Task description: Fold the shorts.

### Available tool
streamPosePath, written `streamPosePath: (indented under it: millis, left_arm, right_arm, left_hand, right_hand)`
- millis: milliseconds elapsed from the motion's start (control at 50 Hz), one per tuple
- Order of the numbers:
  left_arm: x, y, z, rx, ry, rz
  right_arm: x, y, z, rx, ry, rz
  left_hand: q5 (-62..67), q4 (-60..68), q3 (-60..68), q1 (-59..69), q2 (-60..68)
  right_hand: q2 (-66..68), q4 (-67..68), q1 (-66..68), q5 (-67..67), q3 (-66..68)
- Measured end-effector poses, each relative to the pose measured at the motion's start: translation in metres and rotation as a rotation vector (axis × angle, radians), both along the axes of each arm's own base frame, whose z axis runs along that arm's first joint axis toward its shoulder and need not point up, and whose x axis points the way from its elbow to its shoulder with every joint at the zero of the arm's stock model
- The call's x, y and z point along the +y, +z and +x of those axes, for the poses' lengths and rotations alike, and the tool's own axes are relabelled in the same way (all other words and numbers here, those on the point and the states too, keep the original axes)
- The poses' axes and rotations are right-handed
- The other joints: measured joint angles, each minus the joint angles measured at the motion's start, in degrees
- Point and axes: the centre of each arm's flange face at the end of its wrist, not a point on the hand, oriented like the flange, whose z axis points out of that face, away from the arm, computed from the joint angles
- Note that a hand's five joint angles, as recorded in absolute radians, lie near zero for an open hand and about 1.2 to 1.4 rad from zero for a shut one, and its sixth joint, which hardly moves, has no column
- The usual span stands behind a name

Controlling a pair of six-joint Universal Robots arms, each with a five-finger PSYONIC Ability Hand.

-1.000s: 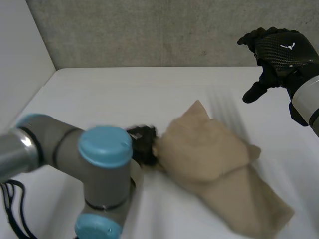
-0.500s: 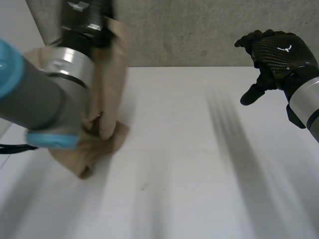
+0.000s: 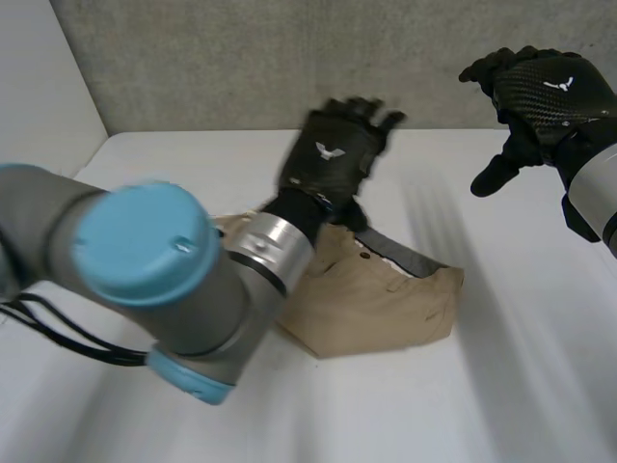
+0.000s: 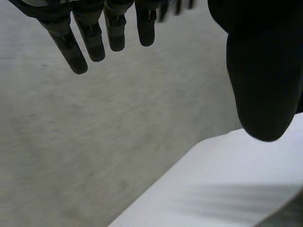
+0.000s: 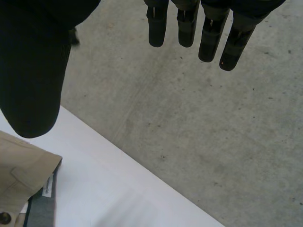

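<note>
Stretching from the grey wall [image 3: 241, 58] to the near edge, the white table [image 3: 540, 386] carried the tan shorts [image 3: 386, 309] near its middle, lying low and rumpled, and seemingly partly doubled over. The left arm [image 3: 145, 260] reached across the near side of the cloth. Its left hand [image 3: 328, 159] hung over the far edge of the shorts, fingers straight and loosely spread and gripping nothing; in its own wrist view it looked clear of the cloth. The right hand [image 3: 540, 96] hovered well apart at the table's far right, fingers relaxed, thumb out, also empty. The waistband [image 3: 410, 258] gaped towards it, grey lining showing, with a small button [image 3: 364, 253] beside the left hand.

By my reading, the shorts were laid down but no tidy fold was made. The next move would call for both hands to come down, pinch the waistband's ends, smooth the cloth flat, then carry one half over the other.
</note>
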Motion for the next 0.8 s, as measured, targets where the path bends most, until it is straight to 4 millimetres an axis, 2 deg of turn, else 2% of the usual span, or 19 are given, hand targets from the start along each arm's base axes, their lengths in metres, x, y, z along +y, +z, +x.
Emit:
streamPosePath:
  millis: [20, 40, 60, 80, 100, 140, 200, 280, 300, 340, 380, 420, 460, 520, 560, 640, 680, 720, 800]
  left_arm:
    - [0.000, 0.000, 0.000, 0.000, 0.000, 0.000]
    - [-0.004, 0.011, 0.018, 0.002, 0.070, 0.002]
    - [-0.005, 0.014, 0.024, 0.000, 0.093, 0.006]
    - [-0.005, 0.014, 0.024, 0.000, 0.093, 0.006]
    - [-0.002, 0.016, 0.048, -0.024, 0.169, 0.042]
    - [0.002, 0.011, 0.061, -0.056, 0.205, 0.079]
    - [0.013, -0.005, 0.082, -0.134, 0.249, 0.168]
    - [0.031, -0.035, 0.102, -0.250, 0.267, 0.316]
    - [0.031, -0.035, 0.102, -0.250, 0.267, 0.316]
    - [0.041, -0.052, 0.112, -0.309, 0.271, 0.421]
    - [0.045, -0.060, 0.115, -0.328, 0.275, 0.472]
    - [0.045, -0.060, 0.115, -0.328, 0.275, 0.472]
    - [0.042, -0.076, 0.119, -0.344, 0.295, 0.555]
    - [0.037, -0.081, 0.120, -0.341, 0.308, 0.570]
    - [0.018, -0.087, 0.121, -0.313, 0.348, 0.573]
    - [-0.003, -0.092, 0.123, -0.286, 0.385, 0.564]
    - [-0.003, -0.092, 0.123, -0.286, 0.385, 0.564]
    - [-0.016, -0.098, 0.122, -0.277, 0.400, 0.563]
    - [-0.020, -0.106, 0.119, -0.287, 0.394, 0.574]
  right_arm:
    - [0.000, 0.000, 0.000, 0.000, 0.000, 0.000]
    - [0.001, -0.002, 0.001, 0.023, 0.006, 0.005]
    - [0.002, -0.002, 0.001, 0.031, 0.009, 0.006]
    - [0.002, -0.002, 0.001, 0.031, 0.009, 0.006]
    - [0.006, -0.010, 0.003, 0.121, 0.031, 0.021]
    - [0.009, -0.021, 0.005, 0.217, 0.061, 0.038]
    - [0.014, -0.044, 0.008, 0.392, 0.131, 0.067]
    - [0.018, -0.076, 0.011, 0.606, 0.228, 0.089]
    - [0.018, -0.076, 0.011, 0.606, 0.228, 0.089]
    - [0.019, -0.096, 0.011, 0.716, 0.281, 0.090]
    - [0.018, -0.105, 0.011, 0.760, 0.302, 0.087]
    - [0.018, -0.105, 0.011, 0.760, 0.302, 0.087]
    - [0.012, -0.125, 0.013, 0.816, 0.333, 0.073]
    - [0.009, -0.132, 0.014, 0.823, 0.340, 0.062]
    - [0.002, -0.146, 0.018, 0.819, 0.357, 0.034]
    - [-0.003, -0.160, 0.023, 0.798, 0.391, 0.012]
    - [-0.003, -0.160, 0.023, 0.798, 0.391, 0.012]
    - [-0.005, -0.173, 0.027, 0.779, 0.426, -0.001]
    - [-0.007, -0.180, 0.029, 0.770, 0.443, -0.005]
  left_hand:
    - [0.00, 0.00, 0.00, 0.00, 0.00]
    - [0.00, 0.00, 0.00, 0.00, 0.00]
    - [0.00, 0.00, 0.00, 0.00, 0.00]
    - [0.00, 0.00, 0.00, 0.00, 0.00]
    - [0.20, 0.30, 0.17, 0.70, 0.28]
    - [3.58, 4.12, 3.79, 5.22, 4.39]
    - [7.64, 8.41, 7.74, 9.57, 8.31]
    - [9.88, 10.54, 9.87, 10.80, 10.26]
    - [9.88, 10.54, 9.87, 10.80, 10.26]
    - [9.98, 10.59, 9.88, 10.80, 10.28]
    - [9.94, 10.57, 9.88, 10.80, 10.28]
    - [9.94, 10.57, 9.88, 10.80, 10.28]
    - [9.77, 10.47, 9.79, 10.68, 10.17]
    - [9.35, 10.18, 9.71, 10.58, 10.15]
    - [9.04, 9.99, 9.71, 10.58, 10.15]
    - [9.02, 9.99, 9.71, 10.57, 10.14]
    - [9.02, 9.99, 9.71, 10.57, 10.14]
    - [9.02, 9.99, 9.71, 10.58, 10.15]
    - [9.02, 9.99, 9.71, 10.58, 10.15]
  right_hand:
    - [0.00, 0.00, 0.00, 0.00, 0.00]
    - [0.00, 0.00, 0.00, 0.00, 0.00]
    - [0.00, 0.00, 0.00, 0.00, 0.00]
    - [0.00, 0.00, 0.00, 0.00, 0.00]
    - [0.00, 0.00, 0.00, 0.00, 0.00]
    - [0.00, 0.00, 0.00, 0.00, 0.00]
    - [0.00, 0.00, 0.00, 0.00, 0.00]
    - [0.00, 0.00, 0.00, 0.00, 0.00]
    - [0.00, 0.00, 0.00, 0.00, 0.00]
    - [0.00, 0.00, 0.00, 0.00, 0.00]
    - [0.00, 0.00, 0.00, 0.00, 0.00]
    - [0.00, 0.00, 0.00, 0.00, 0.00]
    - [0.00, 0.00, 0.00, 0.00, 0.00]
    - [1.87, 1.18, 1.11, 1.40, 1.99]
    - [8.49, 7.92, 6.86, 7.44, 8.98]
    - [16.10, 15.14, 13.07, 14.16, 16.45]
    - [16.10, 15.14, 13.07, 14.16, 16.45]
    - [19.62, 18.64, 15.94, 17.42, 19.77]
    - [20.26, 19.34, 16.51, 18.06, 20.49]
